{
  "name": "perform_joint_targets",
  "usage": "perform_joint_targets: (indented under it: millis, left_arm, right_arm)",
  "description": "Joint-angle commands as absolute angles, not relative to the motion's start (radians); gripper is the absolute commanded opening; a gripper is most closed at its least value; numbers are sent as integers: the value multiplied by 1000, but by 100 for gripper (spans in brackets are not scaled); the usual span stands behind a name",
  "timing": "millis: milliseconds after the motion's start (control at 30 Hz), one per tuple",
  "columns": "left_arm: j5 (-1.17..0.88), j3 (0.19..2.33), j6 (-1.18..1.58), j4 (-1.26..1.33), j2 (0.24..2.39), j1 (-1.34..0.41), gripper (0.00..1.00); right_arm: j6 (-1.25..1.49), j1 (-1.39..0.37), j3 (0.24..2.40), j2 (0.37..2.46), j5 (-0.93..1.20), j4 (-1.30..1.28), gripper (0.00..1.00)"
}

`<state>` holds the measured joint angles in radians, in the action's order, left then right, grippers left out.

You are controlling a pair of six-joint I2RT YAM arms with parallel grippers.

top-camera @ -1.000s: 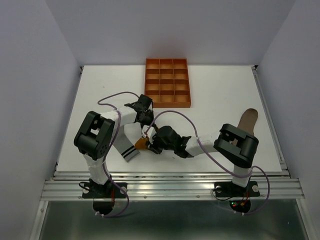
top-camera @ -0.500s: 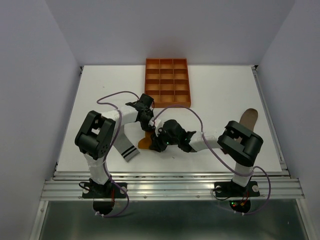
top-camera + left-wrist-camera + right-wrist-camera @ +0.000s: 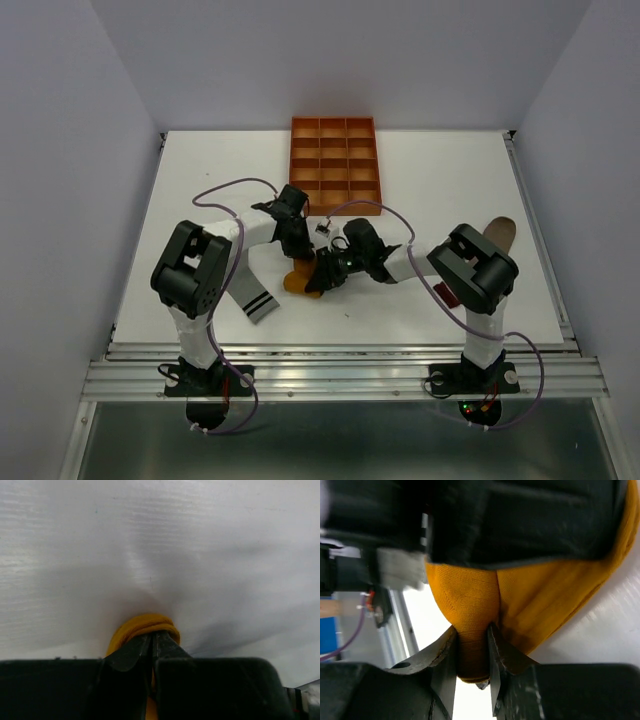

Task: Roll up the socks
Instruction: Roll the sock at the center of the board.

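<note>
Table, overhead view: you have a flat white table with an orange plastic compartmented tray at its far middle.
Socks, overhead view: the mustard-yellow knit sock sits bunched near the table's centre, between your two grippers. The grey knit sock with a black-and-white striped cuff lies flat just left of it, partly under your left arm. The taupe-brown knit sock lies well apart by the right edge, partly hidden behind your right arm.
Grippers, overhead view: your left gripper comes onto the mustard-yellow knit sock from the far side and your right gripper from the right. The two are very close, but you cannot tell from here whether they touch.
Left hand, left wrist view: the jaws stand almost together, pinching a fold of the yellow fabric.
Sock, left wrist view: a rounded yellow loop bulges out beyond the fingertips, above bare white tabletop.
Right hand, right wrist view: the fingers are narrow, clamped on a ridge of the same yellow fabric.
Sock, right wrist view: the rest of the fabric spreads above the fingers, with the black body of your left gripper close over it and white table to the right.
</note>
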<state>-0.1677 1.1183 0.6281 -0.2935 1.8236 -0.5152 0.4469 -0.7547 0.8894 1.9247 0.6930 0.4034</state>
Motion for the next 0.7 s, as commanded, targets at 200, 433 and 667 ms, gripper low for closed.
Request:
perform_joint_targets:
  millis: [200, 433, 667]
  left_arm:
    - [-25, 1144, 594, -199, 1740, -503, 25]
    - [46, 1111, 615, -261, 1614, -503, 32]
    - [9, 970, 643, -291, 1459, -502, 42]
  right_arm:
    - [600, -709, 916, 2049, 824, 144, 1]
    - [635, -678, 928, 2080, 815, 114, 1]
    - [646, -657, 927, 2114, 772, 89, 1]
